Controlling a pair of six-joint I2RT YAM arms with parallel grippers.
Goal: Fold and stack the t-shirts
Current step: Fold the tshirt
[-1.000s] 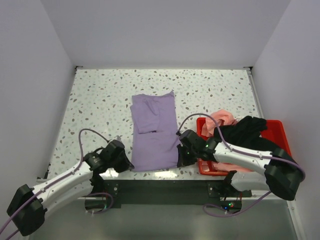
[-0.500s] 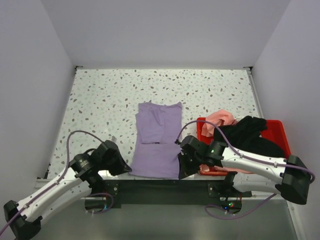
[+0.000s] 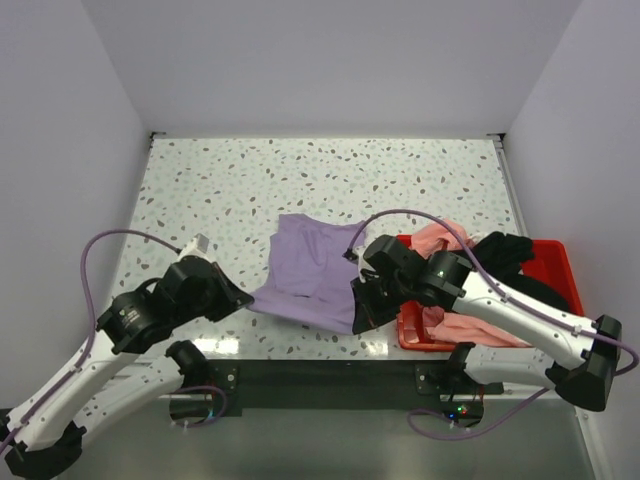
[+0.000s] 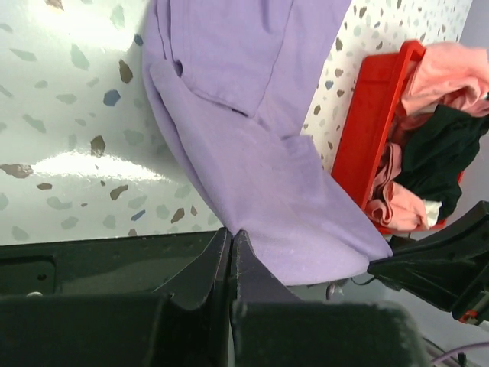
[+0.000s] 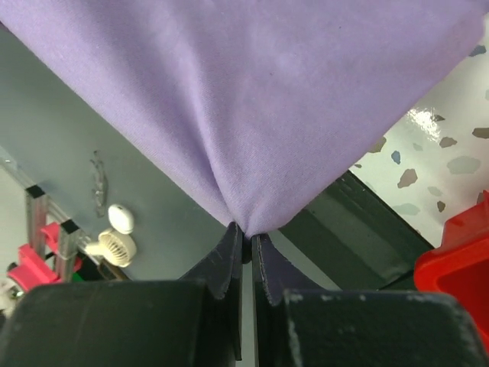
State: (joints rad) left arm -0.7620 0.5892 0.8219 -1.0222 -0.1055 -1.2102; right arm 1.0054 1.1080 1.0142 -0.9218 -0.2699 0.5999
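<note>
The lavender-purple t-shirt lies partly folded near the table's front middle, its near hem lifted off the table. My left gripper is shut on its near-left corner, as the left wrist view shows. My right gripper is shut on its near-right corner, as the right wrist view shows. The cloth hangs stretched between them. A salmon-pink shirt and a black shirt lie in the red bin. A scrap of white cloth shows among them.
The red plastic bin stands at the table's front right, close beside my right arm. The speckled table has walls at the left, back and right. The dark front rail runs below the lifted hem.
Both grippers have risen, lifting the purple shirt's near hem. The shirt now looks shorter front to back.
</note>
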